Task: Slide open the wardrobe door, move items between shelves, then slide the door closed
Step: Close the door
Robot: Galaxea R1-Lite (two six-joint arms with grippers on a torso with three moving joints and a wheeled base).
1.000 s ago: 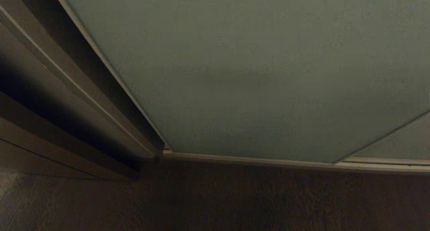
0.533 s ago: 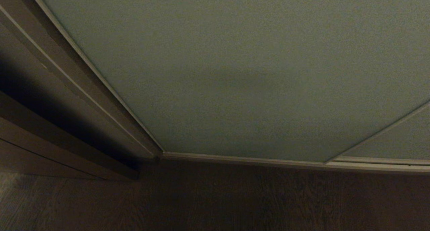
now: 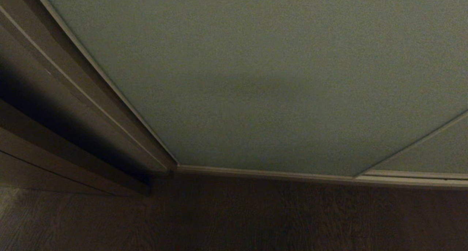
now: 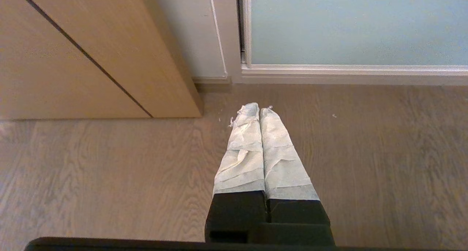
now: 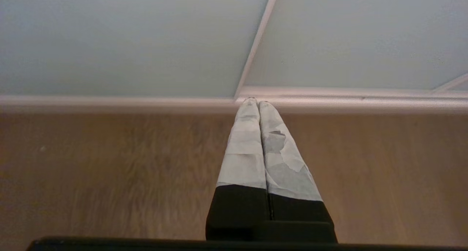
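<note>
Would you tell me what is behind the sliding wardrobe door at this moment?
Nothing behind it shows: the sliding wardrobe door is closed against the frame and opaque, so any shelves or items are hidden. Only its panel and the wooden floor in front are visible.
</note>
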